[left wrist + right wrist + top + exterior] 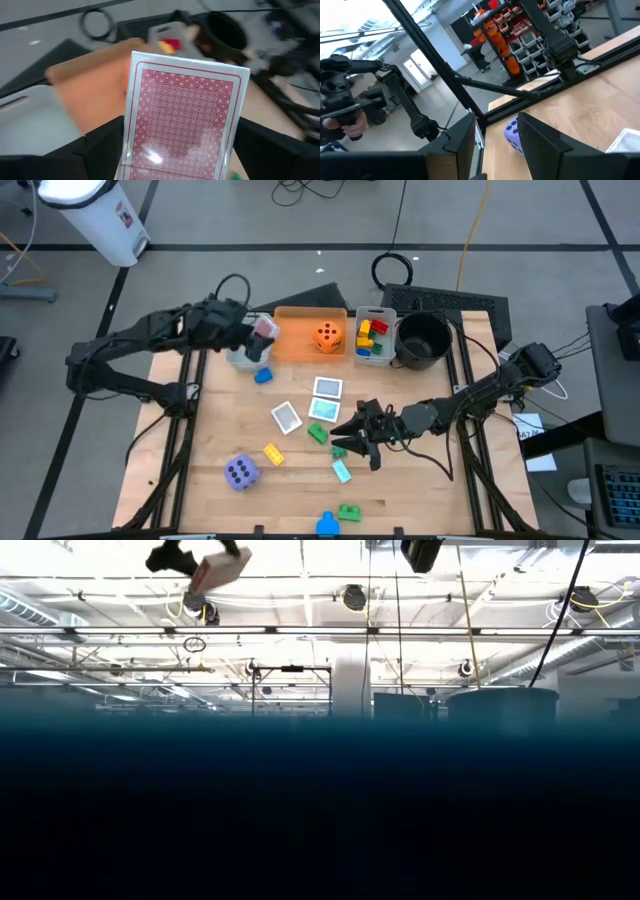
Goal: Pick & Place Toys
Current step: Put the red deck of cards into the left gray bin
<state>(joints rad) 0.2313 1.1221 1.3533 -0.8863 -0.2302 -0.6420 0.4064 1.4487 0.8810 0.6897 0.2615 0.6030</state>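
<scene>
Along the bench's [420,500] back edge stand two trays side by side, a narrow bin [374,336] of bricks and a bowl [421,340] on the right. One die [327,337] sits in the second tray [308,335]; the other die [241,472] lies front left, cards [326,388] mid-bench.

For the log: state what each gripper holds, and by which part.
Left gripper holds a boxed deck of cards by its side edges. Right gripper holds nothing.

No readable text, label, brand, number or sign anywhere
</scene>
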